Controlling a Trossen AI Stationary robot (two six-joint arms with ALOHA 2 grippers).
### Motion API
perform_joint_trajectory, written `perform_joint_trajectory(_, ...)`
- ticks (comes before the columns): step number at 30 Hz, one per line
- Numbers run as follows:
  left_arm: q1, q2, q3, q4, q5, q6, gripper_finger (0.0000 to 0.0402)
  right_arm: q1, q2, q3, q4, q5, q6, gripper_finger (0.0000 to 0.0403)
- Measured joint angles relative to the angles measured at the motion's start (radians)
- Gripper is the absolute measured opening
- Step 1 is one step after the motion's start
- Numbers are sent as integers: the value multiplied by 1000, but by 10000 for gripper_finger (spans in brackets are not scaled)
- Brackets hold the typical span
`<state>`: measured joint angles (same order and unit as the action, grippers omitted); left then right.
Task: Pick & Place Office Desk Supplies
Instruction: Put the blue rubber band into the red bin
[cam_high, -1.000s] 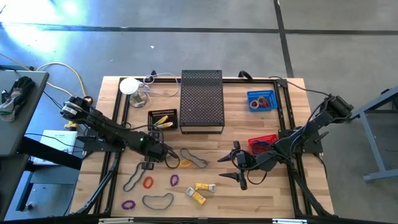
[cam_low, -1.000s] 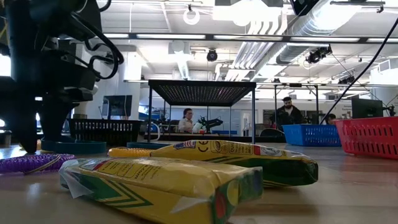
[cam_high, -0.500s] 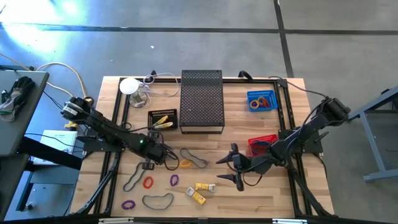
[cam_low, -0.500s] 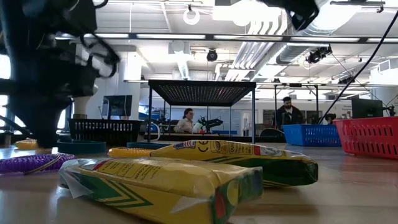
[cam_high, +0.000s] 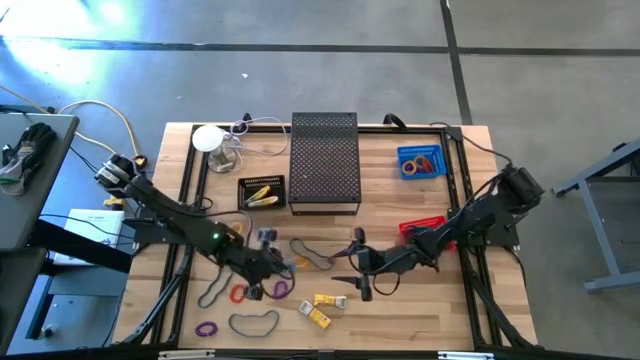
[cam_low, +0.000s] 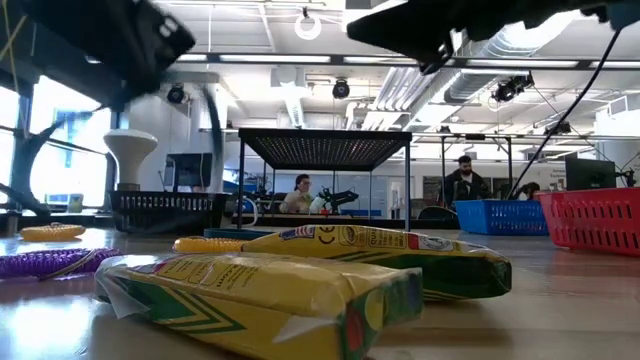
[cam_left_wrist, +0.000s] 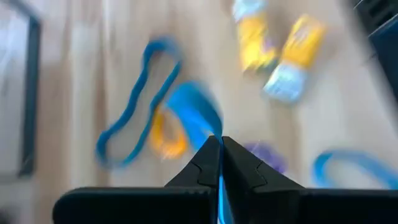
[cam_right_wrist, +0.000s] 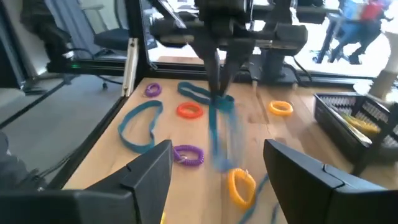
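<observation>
My left gripper (cam_high: 274, 266) hangs above the middle-left of the table, shut on a blue rubber band (cam_right_wrist: 221, 127) that dangles under it. In the left wrist view the band (cam_left_wrist: 196, 115) runs up into the fingertips. My right gripper (cam_high: 350, 266) hovers open just to the right of it, pointing at it, with nothing between its fingers (cam_right_wrist: 152, 165). Other bands lie flat on the wood: blue (cam_right_wrist: 140, 124), orange (cam_right_wrist: 189, 111), purple (cam_right_wrist: 188, 154) and yellow (cam_right_wrist: 241, 183). Two yellow packets (cam_high: 322, 308) lie near the front edge. My left gripper pinches the band's upper end (cam_left_wrist: 214, 140) between its two fingertips. The fingers slant down from the table's left side. The band hangs slack below them as a long loop. I cannot tell whether its lower end (cam_right_wrist: 222, 163) clears the wood.
A black mesh stand (cam_high: 325, 160) is at the back centre, with a black tray (cam_high: 262, 192) of yellow items to its left. A blue tray (cam_high: 420, 162) and a red tray (cam_high: 423, 230) sit on the right. A white lamp-like thing (cam_high: 208, 138) stands at the back left.
My left gripper has shut on the blue band at the table, then risen and swung toward the table's right, tipping from steep to slanting; the band has come up with it. My right gripper has sunk a little and moved toward the table's left, still open.
</observation>
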<state>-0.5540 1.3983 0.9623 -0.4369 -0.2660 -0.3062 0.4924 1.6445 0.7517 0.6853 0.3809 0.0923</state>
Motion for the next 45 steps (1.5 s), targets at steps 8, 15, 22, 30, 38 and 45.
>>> perform_joint_trajectory(8, -47, 0, 0, 302, 1, -39, 1, -19, 98, 0, 129, -17, -46, 214)
perform_joint_trajectory(15, -48, 0, 0, 367, 2, -59, 1, -24, 114, 40, 180, -104, -44, 191)
perform_joint_trajectory(22, -43, 0, 0, 396, 1, -49, 1, -23, 114, 65, 172, -201, 38, 186)
perform_joint_trajectory(30, -28, 5, 1, 530, -14, 20, 1, -31, 114, 65, 157, -198, 61, 185)
perform_joint_trajectory(38, 24, 5, 1, 550, -110, 1, 1, -19, 114, 65, 165, -201, 8, 185)
perform_joint_trajectory(45, 49, 5, 1, 560, -108, -6, 1, -19, 114, 65, 165, -141, -38, 185)
